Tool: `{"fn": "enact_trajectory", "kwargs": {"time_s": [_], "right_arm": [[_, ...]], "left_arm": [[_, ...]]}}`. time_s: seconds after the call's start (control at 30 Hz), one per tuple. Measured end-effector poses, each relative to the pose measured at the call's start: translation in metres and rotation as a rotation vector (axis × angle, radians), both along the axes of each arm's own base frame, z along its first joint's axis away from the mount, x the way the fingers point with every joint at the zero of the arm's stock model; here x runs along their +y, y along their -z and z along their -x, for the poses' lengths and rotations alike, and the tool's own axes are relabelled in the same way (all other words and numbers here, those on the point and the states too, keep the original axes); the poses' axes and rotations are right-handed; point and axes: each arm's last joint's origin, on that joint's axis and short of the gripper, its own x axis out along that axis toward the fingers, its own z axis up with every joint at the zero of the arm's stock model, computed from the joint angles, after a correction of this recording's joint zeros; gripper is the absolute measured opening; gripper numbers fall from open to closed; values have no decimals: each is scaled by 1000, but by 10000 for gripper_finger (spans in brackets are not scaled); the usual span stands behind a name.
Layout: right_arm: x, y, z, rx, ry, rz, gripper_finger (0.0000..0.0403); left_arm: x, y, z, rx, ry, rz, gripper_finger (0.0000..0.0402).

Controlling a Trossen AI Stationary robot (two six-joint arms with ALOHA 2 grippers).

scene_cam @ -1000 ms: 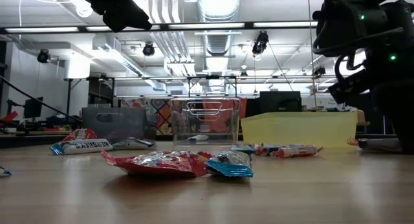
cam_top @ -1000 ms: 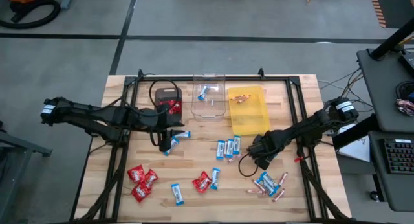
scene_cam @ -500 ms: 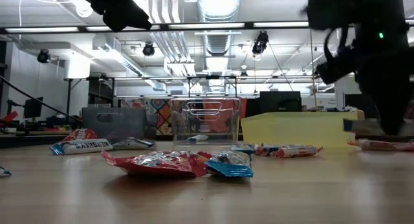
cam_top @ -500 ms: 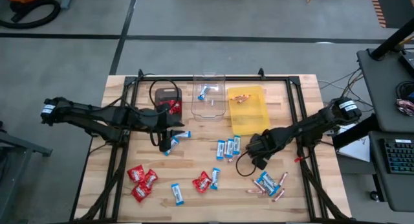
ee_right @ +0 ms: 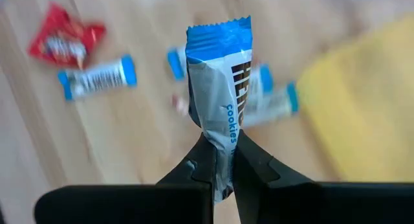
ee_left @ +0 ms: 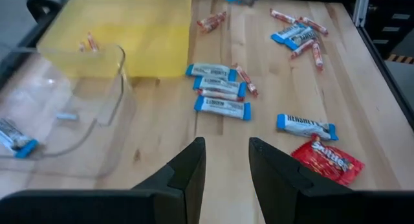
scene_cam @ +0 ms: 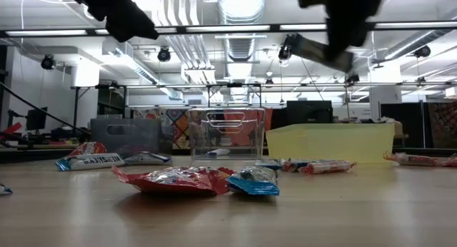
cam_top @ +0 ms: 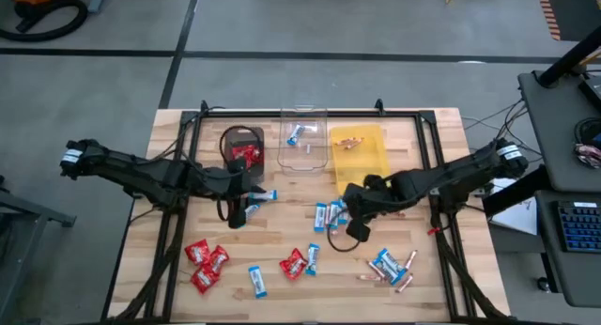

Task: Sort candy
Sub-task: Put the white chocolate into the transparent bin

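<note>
While the left gripper hovers parted and empty near the tabletop's centre, the right gripper clamps a blue-and-white bar beside the yellow tray.

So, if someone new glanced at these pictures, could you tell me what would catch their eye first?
Probably the blue-and-white bar standing upright, pinched between the fingers of the right gripper, which is lifted above the middle of the table. Next, the loose candy scattered over the near half: red packets near the left corner, more blue-and-white bars mid-table. At the far edge sit a dark tray, a clear tray and a yellow tray, side by side.
</note>
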Motion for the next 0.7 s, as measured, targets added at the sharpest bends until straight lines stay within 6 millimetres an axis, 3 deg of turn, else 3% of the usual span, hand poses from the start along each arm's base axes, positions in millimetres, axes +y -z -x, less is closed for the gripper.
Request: {"fn": "enact_trajectory", "kwargs": {"time_s": [0.17,0.33,0.7], "right_arm": [[-24,-18,-25,-120,-76,93,22],[-64,-24,-53,-222,-105,199,22],[-162,0,-95,-265,-24,365,22]], "left_arm": [[-5,10,2,26,-16,55,102],[-11,15,5,51,-22,103,102],[-19,28,11,103,-42,172,102]]}}
